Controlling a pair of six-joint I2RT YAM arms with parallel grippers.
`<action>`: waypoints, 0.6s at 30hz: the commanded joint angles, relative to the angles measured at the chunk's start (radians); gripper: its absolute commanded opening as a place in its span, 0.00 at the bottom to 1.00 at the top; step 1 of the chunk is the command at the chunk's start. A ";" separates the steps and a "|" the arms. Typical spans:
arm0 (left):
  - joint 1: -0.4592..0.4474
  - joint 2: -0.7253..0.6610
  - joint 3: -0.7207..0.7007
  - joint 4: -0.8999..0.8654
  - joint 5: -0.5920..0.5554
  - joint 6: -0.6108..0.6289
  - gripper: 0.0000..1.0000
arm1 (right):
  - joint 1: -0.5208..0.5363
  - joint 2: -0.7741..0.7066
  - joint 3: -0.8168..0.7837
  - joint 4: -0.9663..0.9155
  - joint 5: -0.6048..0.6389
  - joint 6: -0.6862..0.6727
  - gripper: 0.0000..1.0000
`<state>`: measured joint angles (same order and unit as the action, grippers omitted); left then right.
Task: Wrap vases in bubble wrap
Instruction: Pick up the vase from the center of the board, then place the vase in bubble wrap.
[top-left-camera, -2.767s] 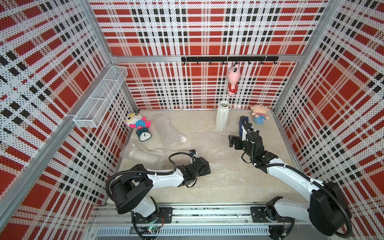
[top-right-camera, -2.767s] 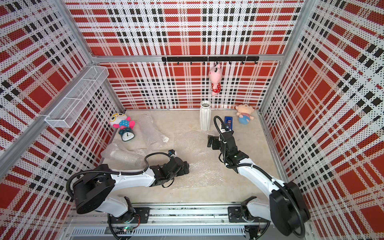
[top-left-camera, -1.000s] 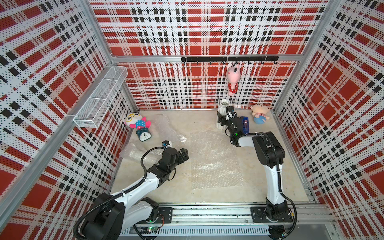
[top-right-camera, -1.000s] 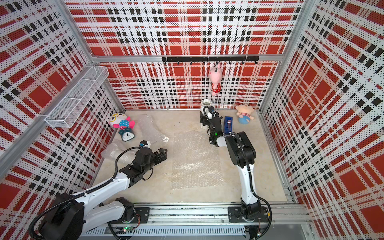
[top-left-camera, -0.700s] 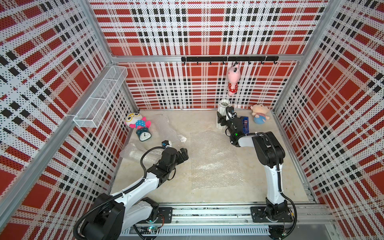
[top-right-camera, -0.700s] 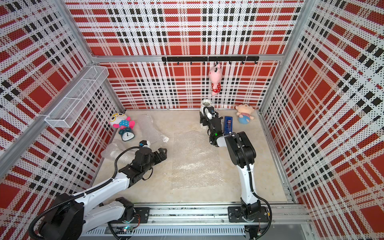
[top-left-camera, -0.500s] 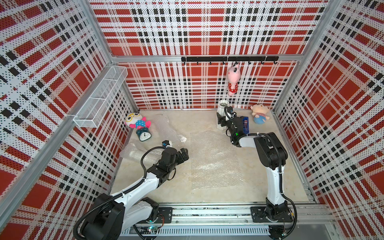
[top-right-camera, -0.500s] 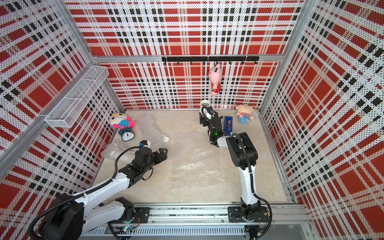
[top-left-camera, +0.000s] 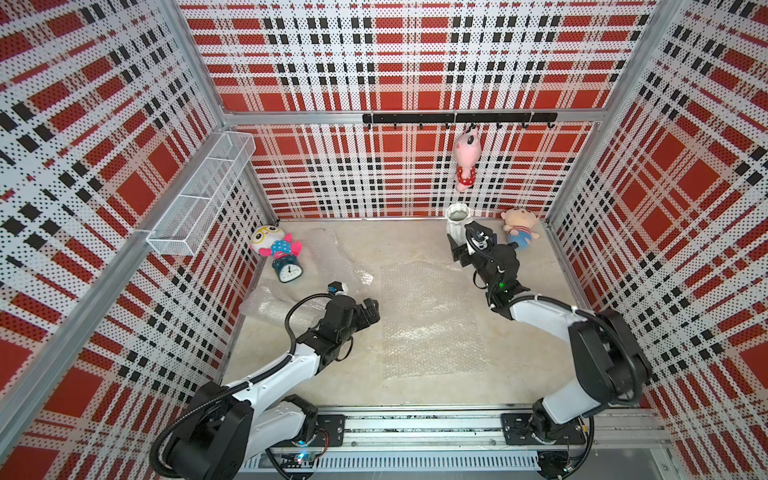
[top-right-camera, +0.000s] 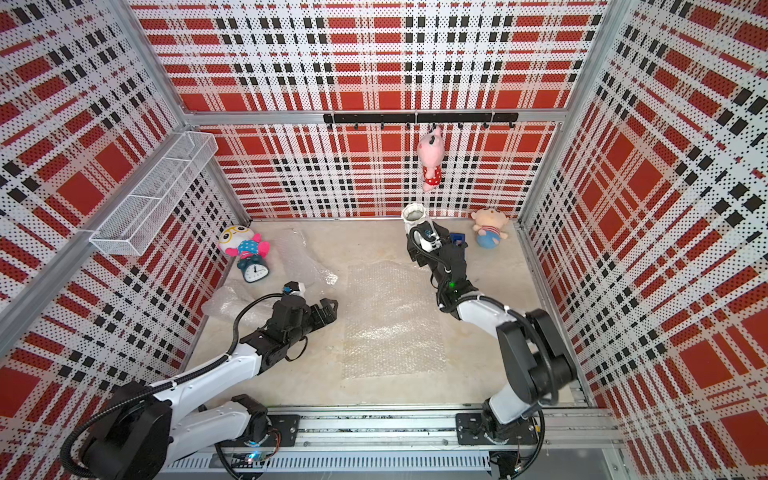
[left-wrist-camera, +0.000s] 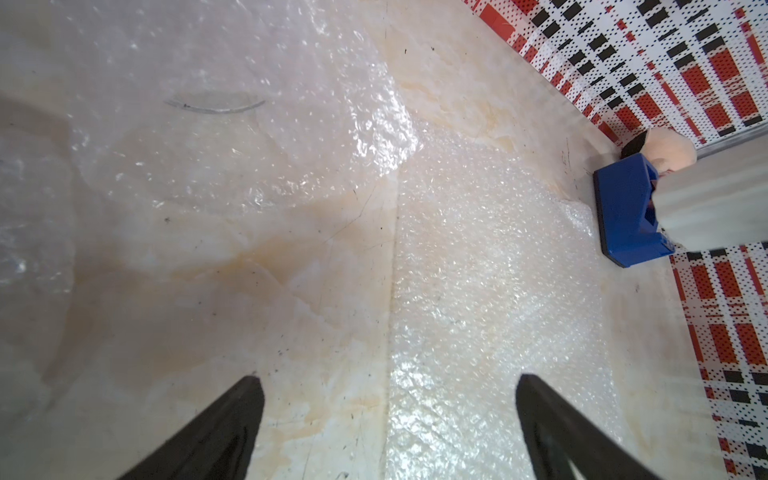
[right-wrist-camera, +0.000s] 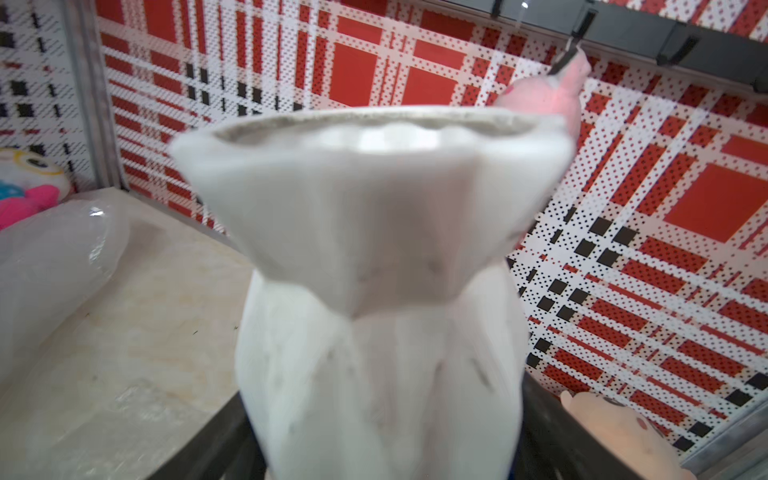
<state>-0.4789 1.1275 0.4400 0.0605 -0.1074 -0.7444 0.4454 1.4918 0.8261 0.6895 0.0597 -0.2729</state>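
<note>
The right arm is reaching from the front toward the back wall, elbow raised high and forearm sloping down over the surface (top-left-camera: 407, 245). The right pincer (top-left-camera: 460, 250) is sitting around the lower body of the white ribbed vase (top-left-camera: 457, 216). The vase is held up off the surface, close to the back wall, just beside the blue tape dispenser (top-right-camera: 457, 239). From above, the wrist is covering most of the grip. The right wrist view, filled by the vase (right-wrist-camera: 382, 232), is showing dark fingers (right-wrist-camera: 216, 449) pressing against both flanks, so this pincer is grasping the vase.

The left arm is stretching low and diagonally. The left pincer (top-left-camera: 371, 311) is hovering just beside the robot's-left edge of the flat bubble wrap sheet (top-left-camera: 428, 320), which is lying in the middle of the surface. In the left wrist view the jaws are standing wide apart — released, holding nothing — with the sheet's (left-wrist-camera: 478, 270) edge running between them. Crumpled bubble wrap (top-left-camera: 270, 303) is lying behind this arm, toward the left wall. Only the left wrist view is showing a thin curved arc under that wrap (left-wrist-camera: 208, 124), and what it belongs to I cannot tell. That view is also showing far more of the dispenser (left-wrist-camera: 623, 216) than the top views do.
</note>
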 joint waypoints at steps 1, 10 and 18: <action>-0.006 -0.001 0.011 0.009 0.013 0.022 0.98 | 0.093 -0.167 -0.040 -0.154 0.053 -0.177 0.67; -0.001 -0.022 0.009 -0.001 0.008 0.024 0.98 | 0.383 -0.423 -0.091 -0.638 0.346 -0.281 0.65; 0.026 -0.071 -0.040 0.024 0.003 -0.012 0.98 | 0.595 -0.343 -0.046 -0.919 0.527 -0.269 0.63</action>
<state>-0.4656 1.0809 0.4252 0.0658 -0.1047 -0.7418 0.9985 1.1286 0.7261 -0.1604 0.4618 -0.5034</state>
